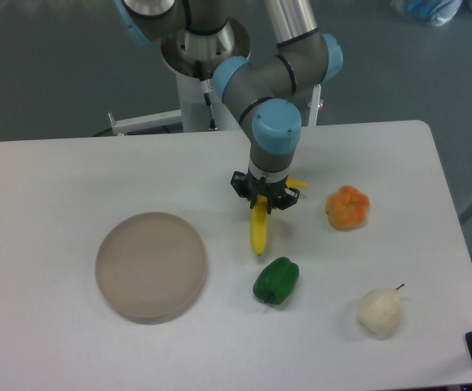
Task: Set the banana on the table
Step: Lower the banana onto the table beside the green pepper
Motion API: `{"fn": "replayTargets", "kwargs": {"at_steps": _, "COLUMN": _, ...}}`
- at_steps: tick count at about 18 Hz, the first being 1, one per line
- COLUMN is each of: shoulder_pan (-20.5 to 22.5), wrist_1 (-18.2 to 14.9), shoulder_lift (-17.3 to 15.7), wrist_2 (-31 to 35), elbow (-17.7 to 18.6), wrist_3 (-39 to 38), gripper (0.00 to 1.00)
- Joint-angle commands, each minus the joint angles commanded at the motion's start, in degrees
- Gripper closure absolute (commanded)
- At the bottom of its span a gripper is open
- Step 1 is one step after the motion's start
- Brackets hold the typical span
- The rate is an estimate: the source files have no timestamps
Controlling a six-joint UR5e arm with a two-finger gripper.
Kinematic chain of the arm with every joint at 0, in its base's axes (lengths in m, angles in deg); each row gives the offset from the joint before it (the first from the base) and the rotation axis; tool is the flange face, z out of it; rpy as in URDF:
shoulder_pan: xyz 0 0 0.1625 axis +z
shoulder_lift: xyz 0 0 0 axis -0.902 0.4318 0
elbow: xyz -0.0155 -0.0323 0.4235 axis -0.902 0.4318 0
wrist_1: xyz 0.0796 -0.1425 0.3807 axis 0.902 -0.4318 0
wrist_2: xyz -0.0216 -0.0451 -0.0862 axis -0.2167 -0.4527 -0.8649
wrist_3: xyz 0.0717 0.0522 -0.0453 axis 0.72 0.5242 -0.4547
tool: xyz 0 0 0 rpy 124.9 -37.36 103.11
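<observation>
Claw clenched on upper part of banana; fruit hung below it, above worktop, near green pepper.

Looked like a robotics lab, not a home. My arm, grey tube links with blue joint caps, was bolted to a white pedestal at the far edge of a plain white table with rounded corners. Grey floor behind. Toy-like food props sat spread out: plate, green pepper, orange fruit, pear.
</observation>
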Motion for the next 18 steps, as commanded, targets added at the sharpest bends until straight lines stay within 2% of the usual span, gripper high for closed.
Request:
{"fn": "replayTargets", "kwargs": {"at_steps": 6, "shoulder_pan": -0.4, "wrist_1": 0.0, "shoulder_lift": 0.8, "wrist_2": 0.4, "elbow": -0.1, "wrist_3": 0.3, "gripper": 0.83}}
{"fn": "replayTargets", "kwargs": {"at_steps": 9, "shoulder_pan": -0.4, "wrist_1": 0.1, "shoulder_lift": 0.8, "wrist_2": 1.4, "elbow": 0.3, "wrist_3": 4.1, "gripper": 0.83}}
{"fn": "replayTargets", "kwargs": {"at_steps": 18, "shoulder_pan": -0.8, "wrist_1": 0.1, "shoulder_lift": 1.1, "wrist_2": 1.4, "elbow": -0.3, "wrist_3": 4.3, "gripper": 0.78}}
